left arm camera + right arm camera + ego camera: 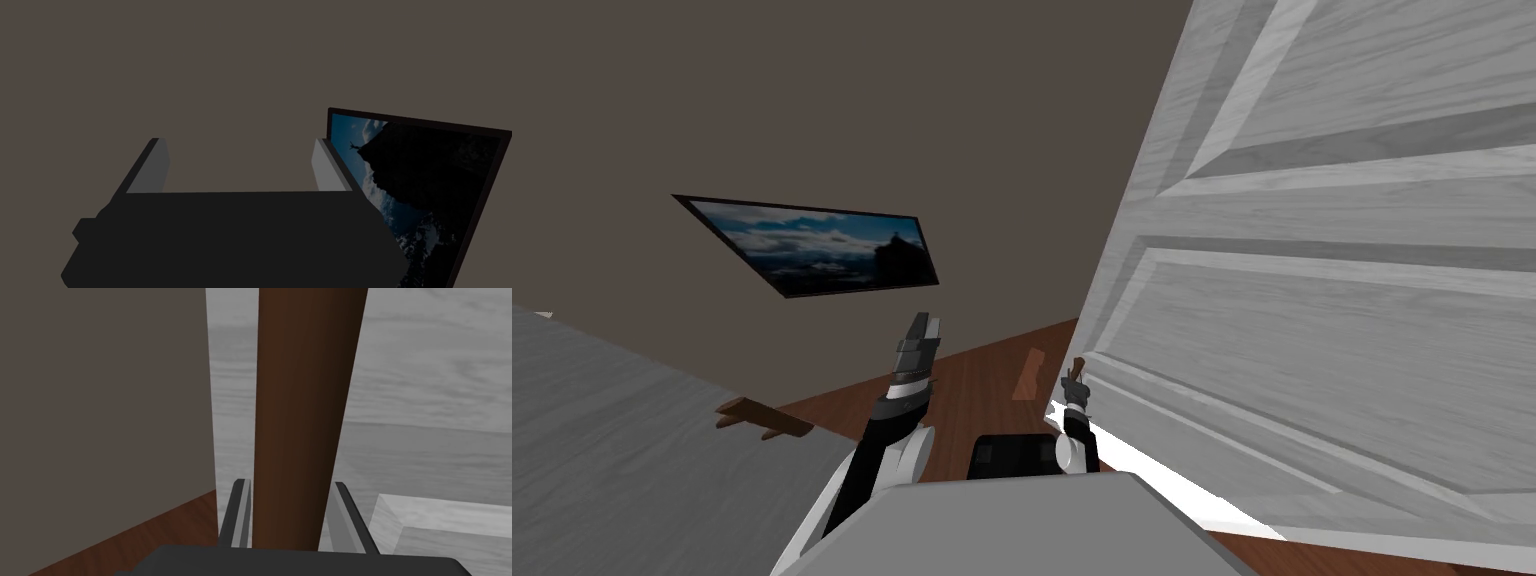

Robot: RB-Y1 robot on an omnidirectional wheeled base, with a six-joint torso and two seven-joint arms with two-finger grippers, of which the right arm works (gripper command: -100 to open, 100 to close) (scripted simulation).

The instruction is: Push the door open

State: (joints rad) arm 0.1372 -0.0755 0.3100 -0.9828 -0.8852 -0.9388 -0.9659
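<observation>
A pale grey panelled door [1312, 300] stands at an angle on my right, its free edge near my right hand. My right gripper [1074, 385] is at that edge, on the dark brown door handle [1076, 371]. In the right wrist view the brown handle [300, 413] runs as a thick bar between the two fingers of the right gripper [291, 483], which press close on its sides, with the door's face [425, 388] behind. My left gripper [924, 322] is raised left of centre, away from the door, and the left gripper [240, 145] is open and holds nothing.
A dark grey-brown wall [862, 100] with a framed landscape picture [822, 248] faces me. A second grey panel [622, 440] with a brown handle [762, 415] is close on my left. Red-brown wood floor [982, 375] lies between the two.
</observation>
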